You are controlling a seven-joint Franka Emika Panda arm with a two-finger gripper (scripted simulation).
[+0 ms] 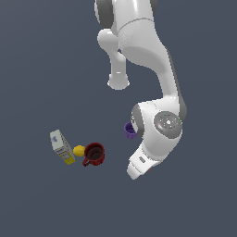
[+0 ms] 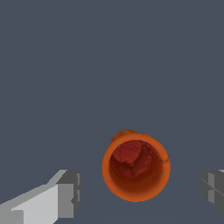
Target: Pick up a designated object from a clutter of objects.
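A flat dark grey-blue tabletop fills both views; no edge or corner is shown, so places cannot be tied to them.

Nearest, in the wrist view, the gripper is held spread wide, nothing clamped: one grey fingertip is seen on one side and another at the opposite frame edge. The orange cup stands upright between them, mouth up, clear of both fingers, with bare tabletop all around it. In the exterior view the orange cup is hidden under the arm.

Step judged: pre-grasp, gripper aligned above the designated cup, descent not yet done. Next move is judged to call for a straight drop until the fingers flank the cup wall, then closing across it and a lift. The cup sits slightly off the midpoint, closer to one finger, so a small centring may be wanted. The tapered wall may slip if it is gripped too high.

Farther off, the purple cup is seen just beside the wrist housing, the closest neighbour, though it does not show in the wrist view. Well apart toward the exterior view's left lie the dark red mug, the yellow ball touching or just beside it, and the white-and-yellow carton. Open room is ample on every other side.
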